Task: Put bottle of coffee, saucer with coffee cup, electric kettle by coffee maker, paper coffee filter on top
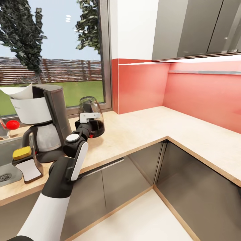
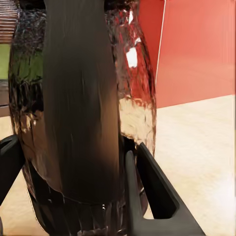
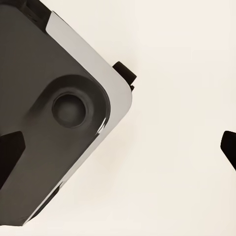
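So there's one coffee maker (image 1: pixel 42 120) on the countertop (image 1: pixel 140 129), with one paper coffee filter (image 1: pixel 18 91) sitting in its top. Just right of the coffee maker is one electric kettle (image 1: pixel 91 115), and the left gripper (image 1: pixel 89 118) is clamped on its black handle (image 2: pixel 81 98), fingers (image 2: pixel 157 191) either side. Can't tell if the kettle's base touches the counter. Left of the coffee maker: one yellow sponge (image 1: pixel 21 153), one red ball thing (image 1: pixel 12 125). Right gripper (image 3: pixel 118 147) has its fingertips spread wide, nothing between them
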